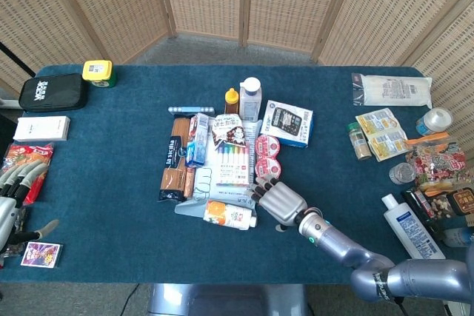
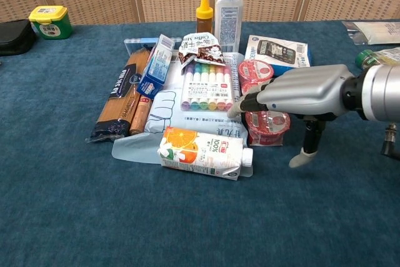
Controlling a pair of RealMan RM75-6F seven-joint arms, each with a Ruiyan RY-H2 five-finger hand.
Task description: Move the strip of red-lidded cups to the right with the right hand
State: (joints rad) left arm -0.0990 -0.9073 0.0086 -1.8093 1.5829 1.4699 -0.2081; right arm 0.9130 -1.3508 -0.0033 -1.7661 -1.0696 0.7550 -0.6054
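The strip of red-lidded cups (image 1: 267, 155) lies in the middle of the blue table, just right of the pack of coloured markers (image 1: 233, 163). In the chest view the cups (image 2: 255, 69) run from far to near, and the nearest one (image 2: 269, 125) is partly under my right hand (image 2: 301, 90). That hand (image 1: 281, 202) hovers low over the strip's near end. Its fingers (image 2: 250, 99) are spread and reach across to the strip's left side, while the thumb (image 2: 305, 151) points down to the cloth on the right. My left hand (image 1: 13, 199) hovers with fingers apart at the table's far left edge, holding nothing.
An orange juice carton (image 2: 201, 152) lies just left of the hand, in front of the markers (image 2: 208, 85). A calculator box (image 2: 278, 50) sits behind the cups. To the right lie bare blue cloth, then a spice jar (image 1: 360, 140) and a white bottle (image 1: 412, 227).
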